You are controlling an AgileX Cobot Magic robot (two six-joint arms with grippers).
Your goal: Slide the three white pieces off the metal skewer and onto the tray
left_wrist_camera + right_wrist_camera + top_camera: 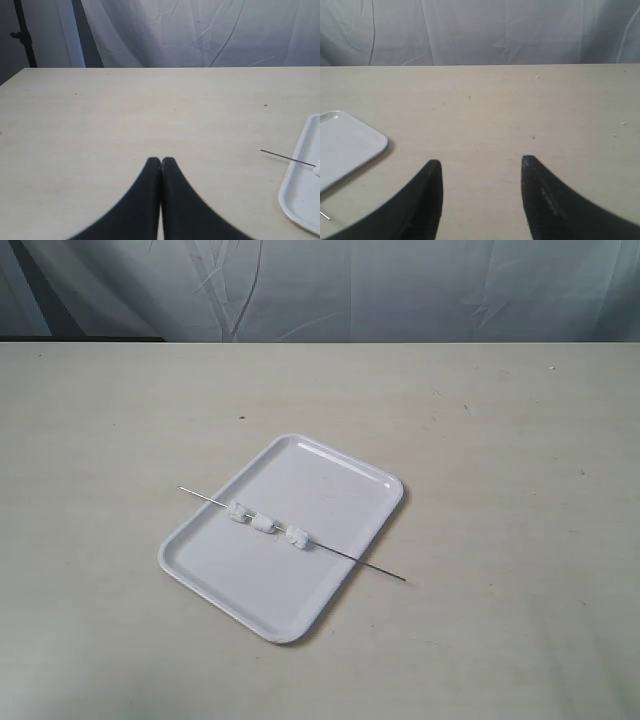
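Note:
The white tray [330,485] lies at the table's middle. The thin metal skewer [365,564] rests across it, both ends sticking out past the rim. Three white pieces [266,524] are threaded on it in a row over the tray. Neither arm shows in the exterior view. In the left wrist view my left gripper [161,161] is shut with nothing in it, over bare table, and the skewer's tip [280,156] and the tray's edge [295,200] lie off to one side. My right gripper [479,165] stands open over bare table, with the tray's corner [350,145] apart from it.
The beige table [500,420] stretches around the tray on all sides. A grey cloth backdrop [320,290] hangs behind the far edge. A dark stand pole [25,35] shows at the back in the left wrist view.

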